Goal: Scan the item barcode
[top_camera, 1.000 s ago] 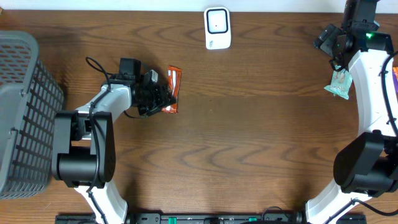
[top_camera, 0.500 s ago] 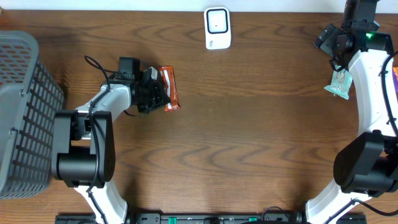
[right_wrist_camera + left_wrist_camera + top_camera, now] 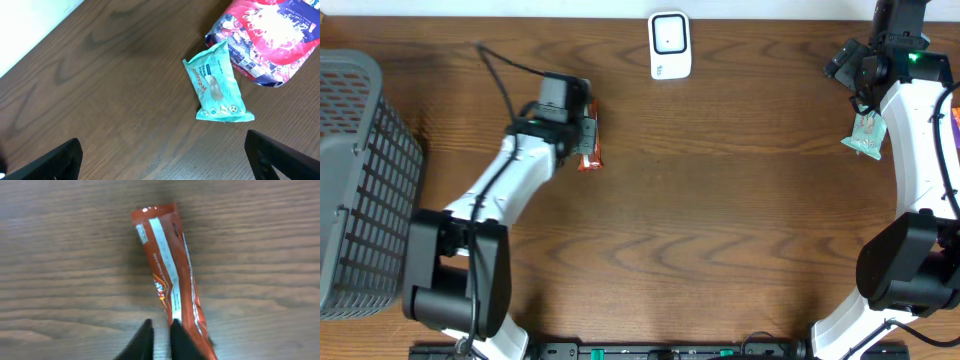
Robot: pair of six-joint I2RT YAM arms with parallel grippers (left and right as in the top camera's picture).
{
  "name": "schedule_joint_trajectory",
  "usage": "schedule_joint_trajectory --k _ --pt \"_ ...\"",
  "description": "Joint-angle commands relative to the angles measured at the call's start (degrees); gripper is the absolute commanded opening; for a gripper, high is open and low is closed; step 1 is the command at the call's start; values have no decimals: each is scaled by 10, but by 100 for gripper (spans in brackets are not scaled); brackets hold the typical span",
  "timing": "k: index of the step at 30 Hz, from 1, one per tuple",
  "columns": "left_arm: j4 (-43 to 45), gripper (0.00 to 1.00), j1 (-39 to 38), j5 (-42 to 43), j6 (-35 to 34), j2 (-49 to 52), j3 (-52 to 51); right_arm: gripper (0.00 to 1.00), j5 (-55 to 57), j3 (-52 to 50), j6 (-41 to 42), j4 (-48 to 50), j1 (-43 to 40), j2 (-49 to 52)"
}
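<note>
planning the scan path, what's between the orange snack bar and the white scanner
Only bare table between snack bar and scanner, shown in the overhead view.

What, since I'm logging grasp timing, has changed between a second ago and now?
The left end effector closed and shifted the orange snack bar slightly toward the far edge, its arm stretching out. The right end effector, teal packet, scanner and basket stayed put.

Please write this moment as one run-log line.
left gripper: shut above orange bar | right gripper: open, empty | white scanner: bar not yet there
</note>
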Motion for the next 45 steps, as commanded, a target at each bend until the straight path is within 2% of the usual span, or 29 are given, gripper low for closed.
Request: schedule_joint_trajectory --k 1,2,7,16,25,26,29,32,34,35,36,39,40,45 --pt "25 56 -3 -95 -38 9 4 99 9 0 2 -1 0 3" --pt "36 72 1 -82 -44 9 4 99 9 0 2 -1 0 3" --pt "87 96 34 124 -44 9 4 99 9 0 3 0 0 3" --pt "96 98 63 167 -87 43 4 99 9 0 2 0 0 3" --pt "117 100 33 171 -102 109 4 99 9 0 2 0 0 3" --pt "122 98 31 171 -109 115 4 99 9 0 2 -1 0 3" --pt "135 83 28 171 -115 128 4 99 9 0 3 0 0 3" --pt "134 76 24 171 -115 137 4 99 9 0 3 -1 0 3" --pt "132 64 24 170 -114 137 4 99 9 0 3 0 0 3" --pt "132 57 24 170 -114 137 4 99 9 0 2 -1 0 3" --pt "133 43 24 170 -114 137 4 99 9 0 3 0 0 3" --pt "133 13 24 151 -114 137 4 99 9 0 2 -1 0 3" --pt "132 8 24 148 -115 136 4 99 9 0 2 -1 0 3" --pt "131 8 26 154 -125 107 4 99 9 0 2 0 0 3"
